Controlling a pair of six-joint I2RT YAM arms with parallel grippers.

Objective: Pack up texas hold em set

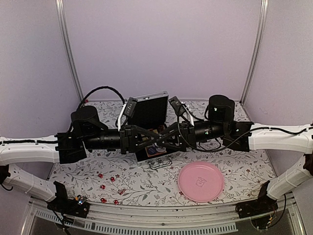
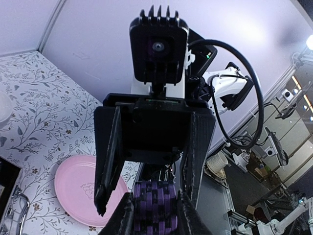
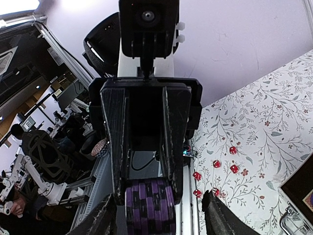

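- The floral tabletop [image 1: 234,164] carries everything. The two arms [image 1: 105,137] reach in from either side and meet over its middle.
- The silver briefcase [image 1: 149,108] sits at mid-tabletop, open. Its black-lined lid stands upright on the far side, and its metal handle [image 1: 160,162] points to the near edge. The case's long axis seems to run left to right. The crossed arms hide most of the base, so its contents can be seen only in part.
- A pink plate [image 1: 200,182] lies right of the handle, near the front edge and apart from the case.
- The left end effector [image 3: 146,192] is clamped on a stack of purple chips [image 2: 154,208] held above the case.
- The right end effector [image 2: 145,200] faces it nose to nose. Its jaws are spread, with one finger [image 3: 100,218] on each side of the stack, not visibly touching it.
- The stack's axis appears to run from one left finger to the other.
- Tiny red dice [image 1: 112,179] lie scattered on the near-left tabletop, well apart from the case.
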